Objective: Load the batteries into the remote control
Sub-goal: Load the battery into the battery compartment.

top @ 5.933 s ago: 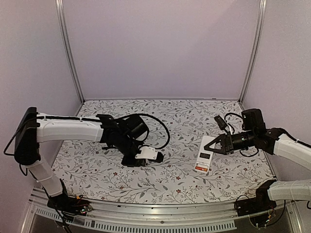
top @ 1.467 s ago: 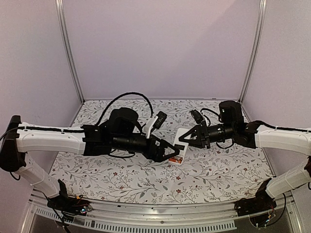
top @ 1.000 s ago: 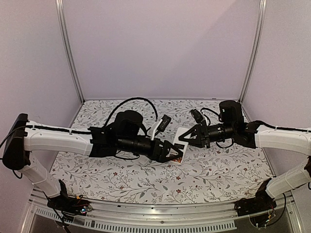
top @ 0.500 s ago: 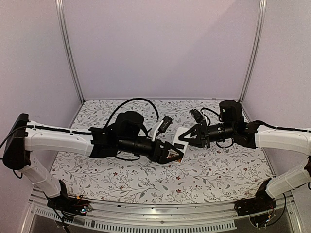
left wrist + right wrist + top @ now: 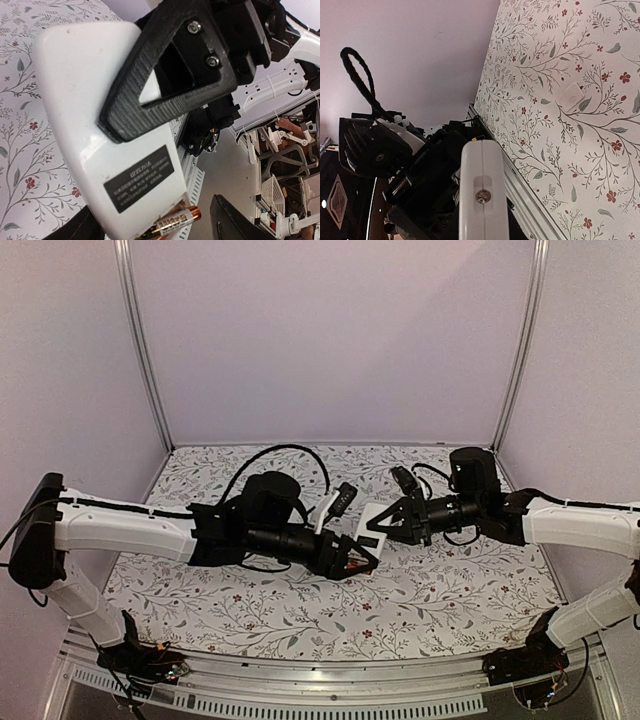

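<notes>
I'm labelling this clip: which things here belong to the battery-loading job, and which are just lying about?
Job:
remote, held by the right pincer
battery at the remote's end
left pincer beside it

Lying about:
small flat white piece on the cloth

My left arm (image 5: 130, 525) and right arm (image 5: 575, 520) meet over the middle of the worktop (image 5: 300, 610), where the remote control (image 5: 372, 520) in my right jaws stands close against my left jaws. A cable loop (image 5: 290, 447) rises above my left arm. Before and behind the arms the worktop lies open.
</notes>
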`<state>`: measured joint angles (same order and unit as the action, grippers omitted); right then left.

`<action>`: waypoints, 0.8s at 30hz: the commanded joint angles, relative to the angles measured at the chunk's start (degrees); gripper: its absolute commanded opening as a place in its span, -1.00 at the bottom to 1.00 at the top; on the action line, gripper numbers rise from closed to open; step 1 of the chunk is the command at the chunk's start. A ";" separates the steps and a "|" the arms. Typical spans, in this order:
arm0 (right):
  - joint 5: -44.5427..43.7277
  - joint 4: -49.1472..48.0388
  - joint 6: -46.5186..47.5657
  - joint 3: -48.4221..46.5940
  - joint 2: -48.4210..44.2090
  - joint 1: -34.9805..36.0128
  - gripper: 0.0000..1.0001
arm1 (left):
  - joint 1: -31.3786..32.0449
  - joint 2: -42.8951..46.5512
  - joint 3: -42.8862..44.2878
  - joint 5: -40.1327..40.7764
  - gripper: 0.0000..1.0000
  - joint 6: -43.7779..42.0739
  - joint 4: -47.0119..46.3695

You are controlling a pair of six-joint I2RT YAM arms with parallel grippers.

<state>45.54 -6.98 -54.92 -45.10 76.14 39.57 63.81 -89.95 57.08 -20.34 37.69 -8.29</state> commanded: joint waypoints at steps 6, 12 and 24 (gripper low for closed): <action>0.25 -2.59 -0.63 -0.51 -0.07 -0.37 -1.00 | 0.53 -0.90 1.19 -0.09 0.22 -0.77 -0.05; 0.97 -3.30 -0.63 -0.30 -0.78 -0.35 -1.00 | 0.03 -0.87 0.61 -0.63 0.00 -0.03 -1.55; 3.02 -10.21 -4.03 0.68 -2.22 -0.36 -1.00 | -0.97 -0.56 -1.61 -3.10 -0.39 0.70 -5.88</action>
<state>48.64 -11.70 -54.92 -44.56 75.13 38.72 62.52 -90.02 56.38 -22.61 40.34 -11.79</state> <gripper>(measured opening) 0.144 0.366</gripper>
